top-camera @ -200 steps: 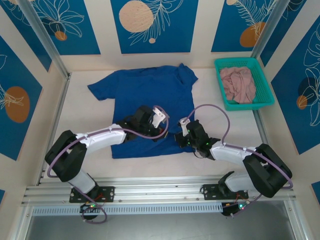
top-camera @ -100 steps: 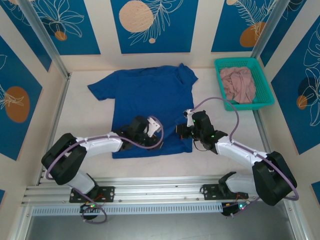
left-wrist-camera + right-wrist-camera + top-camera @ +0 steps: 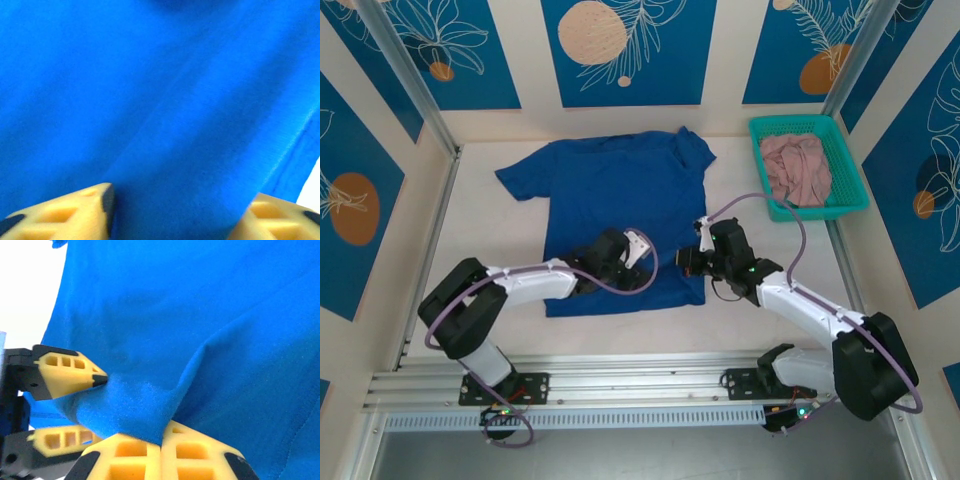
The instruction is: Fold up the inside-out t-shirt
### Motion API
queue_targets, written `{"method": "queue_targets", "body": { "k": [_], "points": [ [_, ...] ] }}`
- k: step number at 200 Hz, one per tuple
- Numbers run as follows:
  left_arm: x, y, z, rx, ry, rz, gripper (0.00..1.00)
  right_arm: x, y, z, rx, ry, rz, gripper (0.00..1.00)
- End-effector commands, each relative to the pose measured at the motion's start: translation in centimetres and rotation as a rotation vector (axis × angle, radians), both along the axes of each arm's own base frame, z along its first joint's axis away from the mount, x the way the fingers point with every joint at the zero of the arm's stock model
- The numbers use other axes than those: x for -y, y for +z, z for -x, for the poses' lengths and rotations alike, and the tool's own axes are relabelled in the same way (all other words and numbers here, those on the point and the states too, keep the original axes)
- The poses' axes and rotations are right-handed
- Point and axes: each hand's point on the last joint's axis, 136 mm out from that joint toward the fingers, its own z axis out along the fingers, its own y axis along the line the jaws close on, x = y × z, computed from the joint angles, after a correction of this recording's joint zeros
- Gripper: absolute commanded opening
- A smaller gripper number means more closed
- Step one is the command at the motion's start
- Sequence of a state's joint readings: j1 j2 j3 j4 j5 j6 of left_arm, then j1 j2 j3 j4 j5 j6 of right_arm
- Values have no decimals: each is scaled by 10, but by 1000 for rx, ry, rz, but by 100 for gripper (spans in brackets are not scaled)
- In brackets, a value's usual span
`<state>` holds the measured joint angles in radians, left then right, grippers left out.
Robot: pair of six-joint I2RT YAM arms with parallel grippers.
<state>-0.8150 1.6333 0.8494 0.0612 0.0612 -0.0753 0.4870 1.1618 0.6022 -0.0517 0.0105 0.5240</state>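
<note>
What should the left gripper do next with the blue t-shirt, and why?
Probably close the left gripper on the blue t-shirt: its fingers stand apart with a raised fold of cloth between them, and the right gripper is shut on the same fold beside it.

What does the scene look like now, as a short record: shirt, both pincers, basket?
shirt: royal-blue short-sleeved cloth t-shirt, spread on the white table, sleeves at the far end
left pincer: open, low over the shirt's lower part, cloth between its fingers
right pincer: shut on a raised pinch of the shirt near its lower right edge
basket: teal plastic basket at far right, holding a crumpled dusty-pink garment
</note>
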Motion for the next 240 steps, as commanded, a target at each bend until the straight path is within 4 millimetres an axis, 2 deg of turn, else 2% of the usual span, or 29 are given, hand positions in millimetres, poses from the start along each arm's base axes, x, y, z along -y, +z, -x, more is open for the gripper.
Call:
{"method": "queue_targets", "body": {
  "k": [1, 12, 21, 25, 31, 40, 44, 51, 56, 63, 70, 78, 99, 121, 137, 162, 215, 240],
  "points": [
    [3, 0, -7, 22, -9, -39, 38, 4, 14, 0, 15, -9, -17, 0],
    [5, 6, -6, 12, -7, -18, 12, 12, 12, -2, 16, -34, 15, 0],
    [7, 17, -5, -5, 3, 8, 3, 29, 6, -4, 1, -109, 95, 0],
    [8, 23, -4, -21, 7, 24, 1, 42, 2, -6, -15, -174, 150, 7],
    [8, 32, -2, -56, 16, 45, 0, 62, -2, -6, -27, -264, 236, 25],
    [9, 46, 1, -112, 38, 70, 0, 75, 0, -5, 12, -285, 335, 50],
    [8, 51, 2, -132, 50, 78, 0, 75, 1, -3, 48, -264, 369, 62],
    [6, 60, 3, -160, 70, 87, 0, 62, 6, 2, 128, -175, 385, 74],
    [4, 65, 4, -179, 80, 90, 0, 46, 7, 9, 181, -82, 370, 78],
    [1, 72, 4, -199, 94, 98, 0, 19, 10, 22, 254, 53, 314, 80],
    [-1, 79, 3, -212, 102, 110, 0, -5, 11, 36, 309, 176, 247, 80],
    [-3, 86, 3, -228, 103, 121, 0, -25, 9, 49, 346, 261, 196, 77],
    [-10, 103, -1, -218, 106, 115, 0, -58, 0, 65, 409, 371, 199, 69],
    [-13, 119, -3, -195, 91, 118, 0, -90, -12, 70, 450, 461, 248, 58],
    [-15, 125, -2, -185, 75, 110, 0, -106, -24, 62, 468, 468, 277, 46],
    [-19, 129, -3, -186, 74, 108, 0, -117, -33, 40, 527, 415, 301, 27],
    [-25, 144, -7, -200, 70, 143, 0, -124, -61, 9, 592, 341, 379, 14],
    [-23, 153, -5, -208, 58, 168, 0, -128, -68, -4, 601, 301, 400, 12]
  ]
}}
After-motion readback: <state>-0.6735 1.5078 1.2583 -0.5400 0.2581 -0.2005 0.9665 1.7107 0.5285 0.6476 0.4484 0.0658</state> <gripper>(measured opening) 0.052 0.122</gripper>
